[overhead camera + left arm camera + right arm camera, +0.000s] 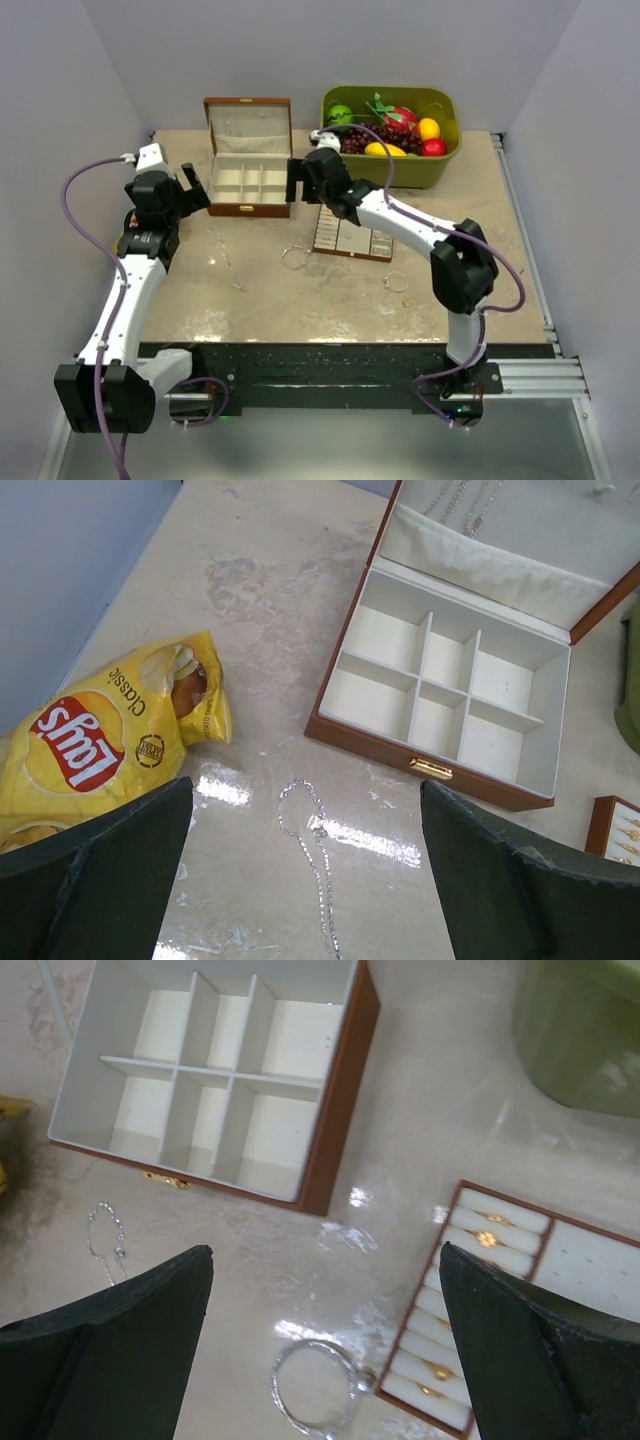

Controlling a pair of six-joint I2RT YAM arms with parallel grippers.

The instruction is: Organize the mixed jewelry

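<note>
Bright, even overhead lighting; shadows soft. White glare patches on the table (260, 600) in both wrist views. Top view slightly soft.

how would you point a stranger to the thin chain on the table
Find the open brown wooden jewelry box at the back of the table. On the tabletop just in front of it lies a fine silver chain, trailing toward the near edge. Unlike the stiff round wire hoop beside the ring tray, it is a limp, thread-thin strand.
</note>
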